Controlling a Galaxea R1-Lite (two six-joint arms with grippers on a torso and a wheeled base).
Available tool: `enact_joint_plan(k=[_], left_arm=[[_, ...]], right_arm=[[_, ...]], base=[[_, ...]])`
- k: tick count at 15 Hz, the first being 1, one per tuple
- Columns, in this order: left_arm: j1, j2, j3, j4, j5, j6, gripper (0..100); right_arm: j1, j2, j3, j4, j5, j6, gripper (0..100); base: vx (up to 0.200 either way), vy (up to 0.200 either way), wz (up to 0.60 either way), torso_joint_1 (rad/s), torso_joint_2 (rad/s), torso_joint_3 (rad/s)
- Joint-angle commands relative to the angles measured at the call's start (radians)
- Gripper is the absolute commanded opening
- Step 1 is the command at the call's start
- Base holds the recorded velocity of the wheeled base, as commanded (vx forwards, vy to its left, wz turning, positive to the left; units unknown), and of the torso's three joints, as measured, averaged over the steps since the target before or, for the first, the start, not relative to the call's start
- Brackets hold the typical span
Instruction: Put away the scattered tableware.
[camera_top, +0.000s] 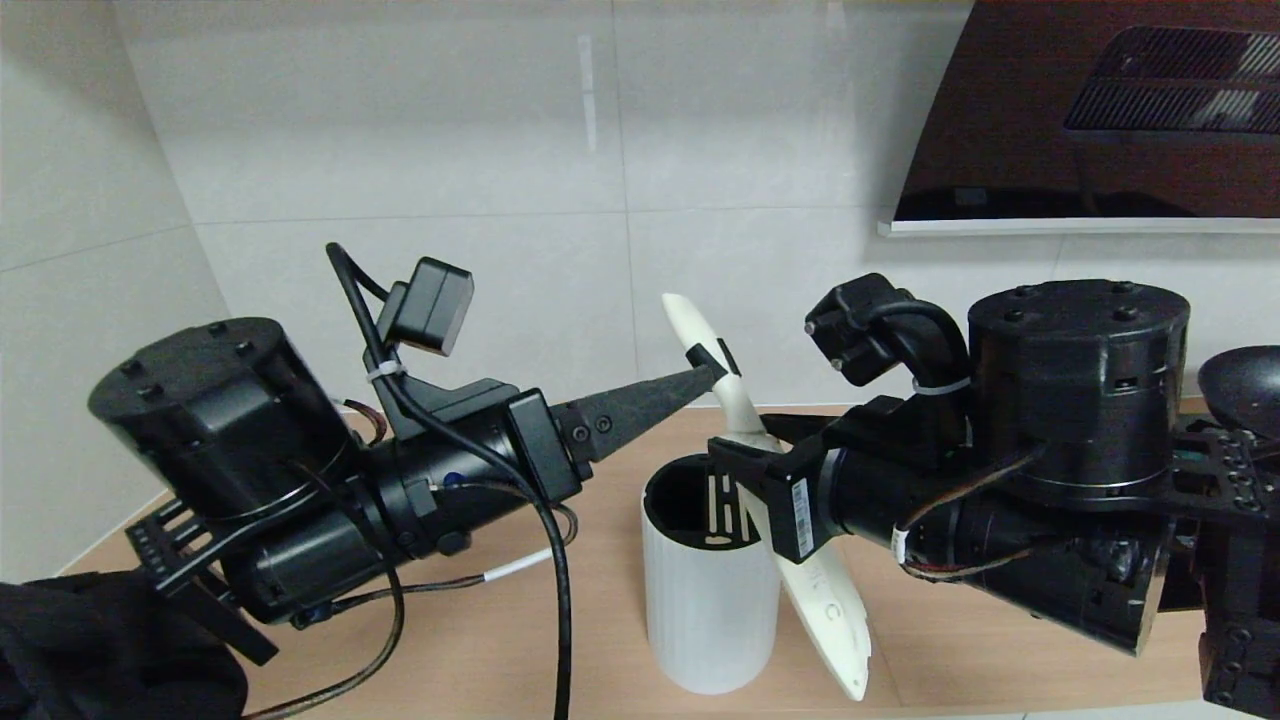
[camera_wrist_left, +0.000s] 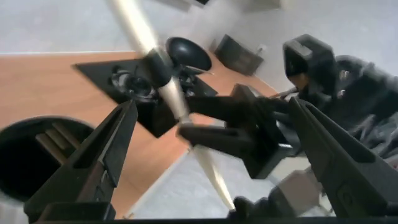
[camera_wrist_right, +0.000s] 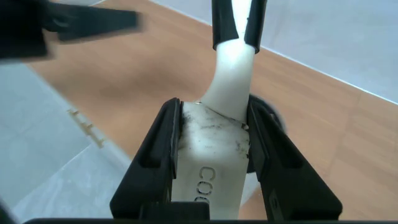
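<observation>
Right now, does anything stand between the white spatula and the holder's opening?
Nothing visible does. The right tool holds the spatula tilted beside the holder, whose open top holds just its own black divider.

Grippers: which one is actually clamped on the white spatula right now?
The right gripper: its jaws are shut on the white spatula. The left gripper has its jaws wide open near the handle.

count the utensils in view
1: a white spatula, clamped in the right gripper's jaws above the holder. The holder's inside is dark, so more may be hidden there.
</observation>
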Motion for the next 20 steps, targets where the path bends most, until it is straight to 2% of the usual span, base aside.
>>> enact_joint_plan(k=[1,7,20], left_arm=[[-0.011,0.031,0.018,-0.019,0.001,0.002,100],[-0.014,0.023,0.020,-0.025,0.002,0.002,100],[-0.015,0.031,0.029,-0.067,0.004,0.004,100]], right_arm=[[0.021,-0.003,0.000,-0.001,-0.009,0.002,0],[0.092,-0.007,0.029,-0.028,-0.021,0.004,0],[0.147,-0.004,0.060,-0.028,-0.017,0.002,0]], base=[[0.000,0.000,0.00,0.000,0.00,0.000],[0.000,0.000,0.00,0.000,0.00,0.000],[0.000,0.000,0.00,0.000,0.00,0.000]])
